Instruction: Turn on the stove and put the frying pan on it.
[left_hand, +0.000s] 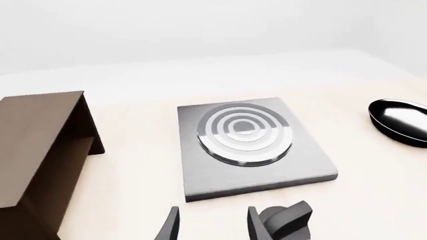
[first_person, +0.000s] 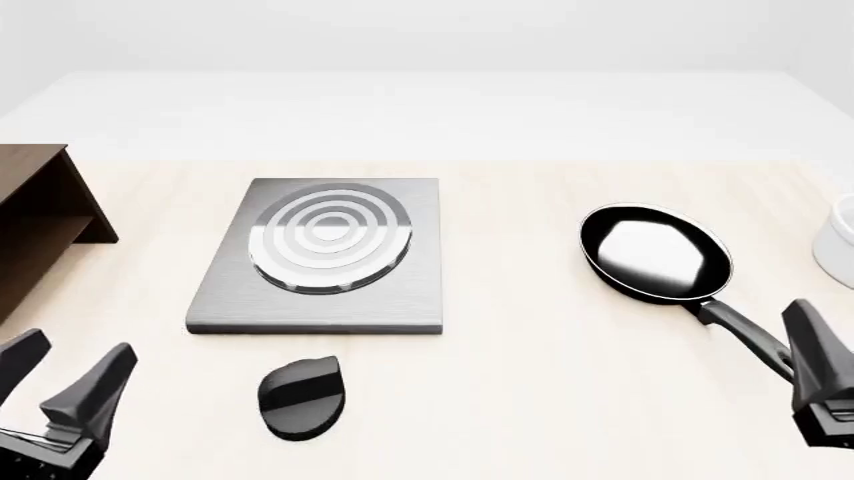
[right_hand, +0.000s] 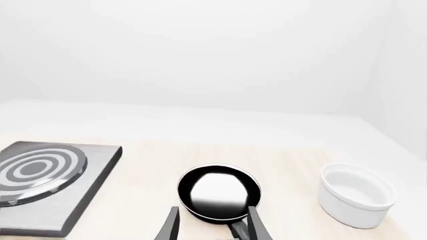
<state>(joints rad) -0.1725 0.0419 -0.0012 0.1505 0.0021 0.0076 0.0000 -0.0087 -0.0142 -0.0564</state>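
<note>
The stove (first_person: 227, 295) is a flat grey slab with silver burner rings (first_person: 331, 238), lying left of centre. Its black oval knob (first_person: 302, 398) lies apart, just in front of the slab. To the right sits the glossy black frying pan (first_person: 657, 252), its handle (first_person: 738, 325) pointing toward the near right. My left gripper (first_person: 60, 375) hovers open and empty at the near left, left of the knob (left_hand: 287, 222). My right gripper (right_hand: 213, 227) is open at the near right, with the pan's handle end showing between its fingers (first_person: 811, 350). Whether they touch it I cannot tell.
A brown wooden cabinet (first_person: 34, 215) stands at the left edge, beside the stove. A white round bowl (right_hand: 353, 195) sits right of the pan, at the table's right edge.
</note>
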